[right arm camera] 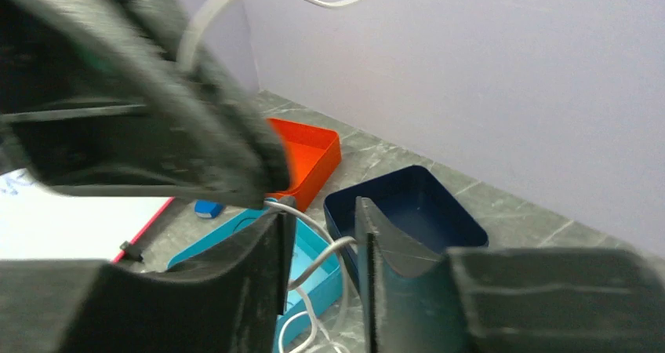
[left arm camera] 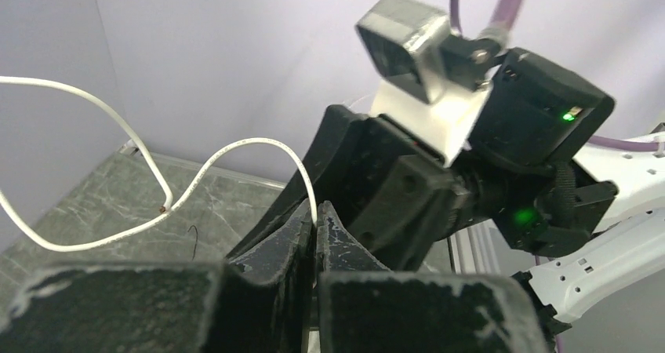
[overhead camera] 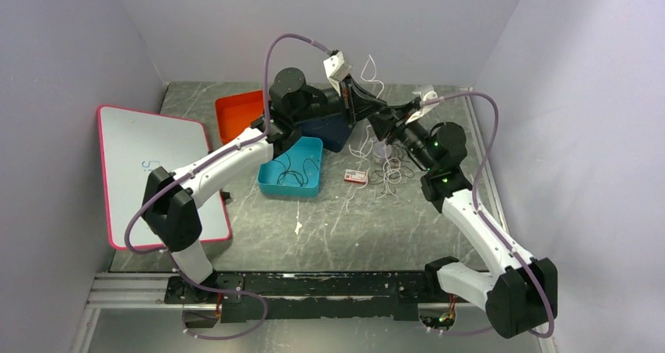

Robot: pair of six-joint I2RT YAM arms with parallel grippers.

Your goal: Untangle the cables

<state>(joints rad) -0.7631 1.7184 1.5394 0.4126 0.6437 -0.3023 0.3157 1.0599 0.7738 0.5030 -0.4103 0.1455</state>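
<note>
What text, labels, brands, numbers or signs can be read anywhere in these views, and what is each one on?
Nothing can be read as words.
Whiteboard: a few blue marker strokes, too small and faint to read.
Red and white tag on the table: any print is too small to read.
Bins, arms and cameras: no lettering shows.

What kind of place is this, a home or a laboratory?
Likely a robot lab cell: plain walls box in the table, and two arms are bolted on a rail at its edge.
</note>
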